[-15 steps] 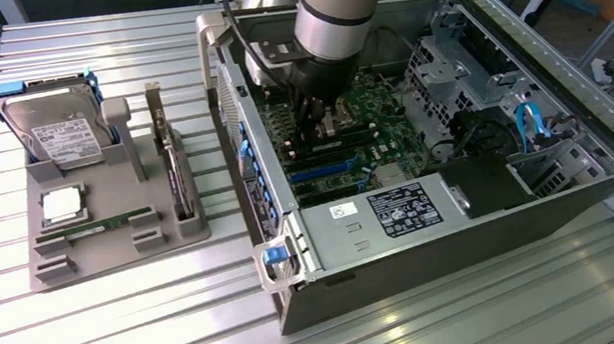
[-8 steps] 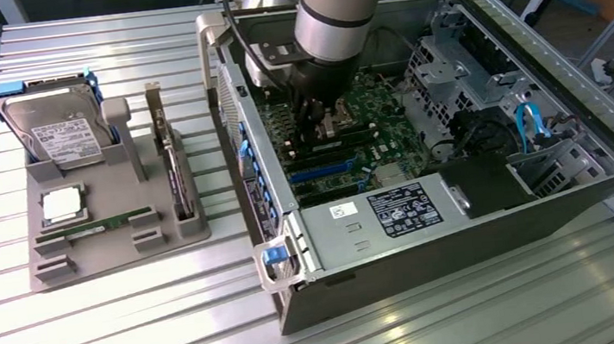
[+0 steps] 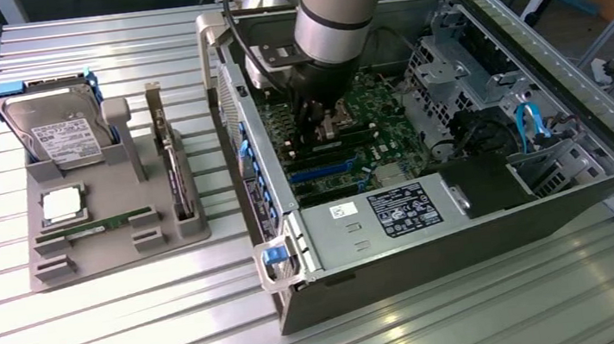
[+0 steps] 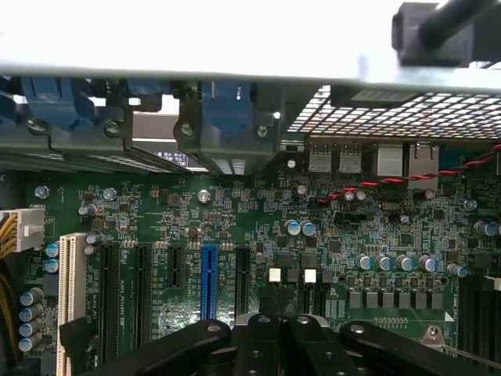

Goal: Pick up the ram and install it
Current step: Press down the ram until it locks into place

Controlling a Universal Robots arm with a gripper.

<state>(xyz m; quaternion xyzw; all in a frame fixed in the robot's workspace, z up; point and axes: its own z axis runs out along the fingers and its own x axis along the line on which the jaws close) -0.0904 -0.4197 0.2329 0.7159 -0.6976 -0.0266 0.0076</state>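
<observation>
Surface: ribbed metal table (image 3: 128,331), slatted, pale.
Computer case (image 3: 541,189): open, lying on side on table.
Motherboard (image 4: 235,219): green, inside case.
Gripper (image 3: 318,127): inside case, just above motherboard; fingers (image 4: 258,345) closed together, nothing visibly held.
Grey holder tray (image 3: 118,245): on table, beside case.
Ram (image 3: 94,227): lying in tray, well apart from gripper.
Hard drive (image 3: 62,130): upright in tray.

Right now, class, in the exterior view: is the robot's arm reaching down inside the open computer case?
Yes: the arm descends into the open computer case, ending above the green motherboard.
</observation>
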